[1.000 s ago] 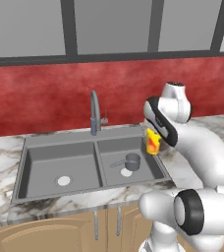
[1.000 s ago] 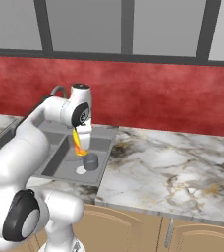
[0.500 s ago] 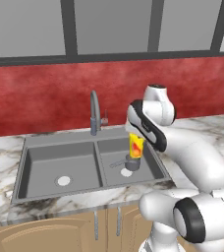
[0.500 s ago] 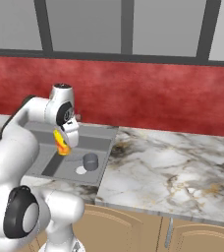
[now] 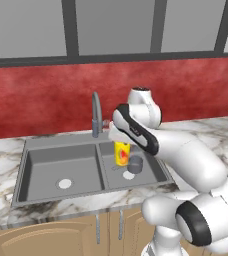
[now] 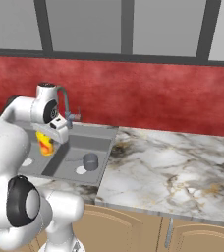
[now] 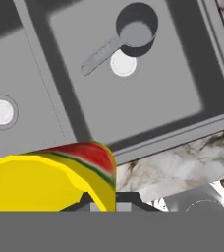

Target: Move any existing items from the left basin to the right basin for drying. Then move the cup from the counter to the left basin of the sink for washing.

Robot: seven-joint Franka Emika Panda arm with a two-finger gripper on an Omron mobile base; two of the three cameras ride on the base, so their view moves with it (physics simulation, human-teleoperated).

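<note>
Yellow cup (image 5: 121, 152) is clamped in your gripper (image 5: 121, 144) above the sink (image 5: 27, 150); pot (image 5: 135, 163) sits in the right basin (image 5: 153, 172).

Matt grey sink (image 5: 46, 170); dull grey metal pot (image 7: 136, 30); glossy yellow cup (image 5: 121, 152); polished veined marble table (image 6: 173, 167); tan wooden cabinets (image 6: 128, 229).
</note>
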